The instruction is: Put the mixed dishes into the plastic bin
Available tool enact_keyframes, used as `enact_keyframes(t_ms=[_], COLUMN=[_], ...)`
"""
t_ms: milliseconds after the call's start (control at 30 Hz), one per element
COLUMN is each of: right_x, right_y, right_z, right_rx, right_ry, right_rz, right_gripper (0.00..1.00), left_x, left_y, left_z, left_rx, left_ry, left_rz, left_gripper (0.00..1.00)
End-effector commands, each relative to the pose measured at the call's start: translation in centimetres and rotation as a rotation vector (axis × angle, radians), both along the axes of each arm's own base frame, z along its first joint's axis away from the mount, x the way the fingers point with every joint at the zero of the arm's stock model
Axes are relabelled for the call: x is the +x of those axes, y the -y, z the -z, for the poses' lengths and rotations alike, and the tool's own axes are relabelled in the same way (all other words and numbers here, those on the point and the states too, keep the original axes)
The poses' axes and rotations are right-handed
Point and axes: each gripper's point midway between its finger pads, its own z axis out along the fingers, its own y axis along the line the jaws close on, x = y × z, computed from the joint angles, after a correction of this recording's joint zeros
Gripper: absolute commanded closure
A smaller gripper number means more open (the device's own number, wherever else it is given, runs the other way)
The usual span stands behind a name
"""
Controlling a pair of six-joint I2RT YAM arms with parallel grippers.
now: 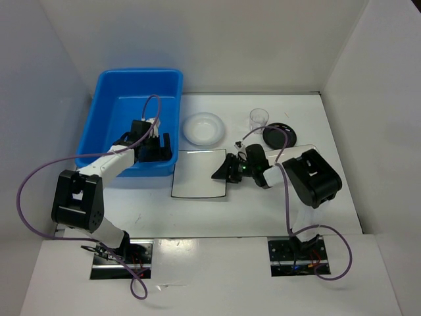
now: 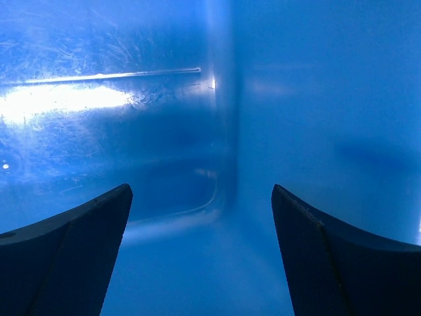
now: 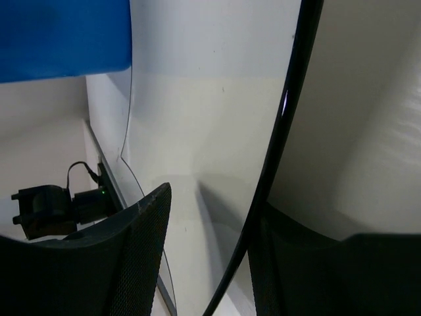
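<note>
We are at the plate (image 1: 196, 176): the right gripper (image 1: 223, 171) straddles its edge, half open, not clamped. The left gripper (image 1: 152, 139) gapes empty in the bin (image 1: 122, 105). Next we should clamp and lift.

One each: bin (image 1: 125, 112), plate (image 1: 197, 174), dish (image 1: 202, 128), cup (image 1: 258, 118), bowl (image 1: 273, 138).

no legible text anywhere, no label or brand readable on the blue plastic bin (image 1: 118, 112), none on the white plate (image 1: 197, 174)

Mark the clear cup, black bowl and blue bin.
clear cup (image 1: 258, 118): top view, on its side wall.
black bowl (image 1: 273, 137): top view, inner left side.
blue bin (image 1: 122, 110): top view, bare floor.
</note>
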Motion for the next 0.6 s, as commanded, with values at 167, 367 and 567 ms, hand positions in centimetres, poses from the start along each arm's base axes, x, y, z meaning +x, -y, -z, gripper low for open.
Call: enact_keyframes(t_ms=[167,367,567], right_x=[1.7,2.1,1.4], right_y=[1.1,2.6,5.1], right_z=[1.2,-1.3,-3.2], right_rx=[-0.111,-0.166,-0.198], right_ry=[0.030,0.079,0.097], right_rz=[0.103,0.176,0.232], right_gripper=[0.79,1.00,1.00], left_x=[-0.1,-0.1,0.4], left_y=[1.1,1.1,0.1], left_z=[0.2,0.2,-1.0], left_rx=[-0.023,-0.023,0.016], left_ry=[0.005,0.005,0.051], left_rz=[0.042,0.042,-0.009], left_gripper=[0.06,0.06,0.02])
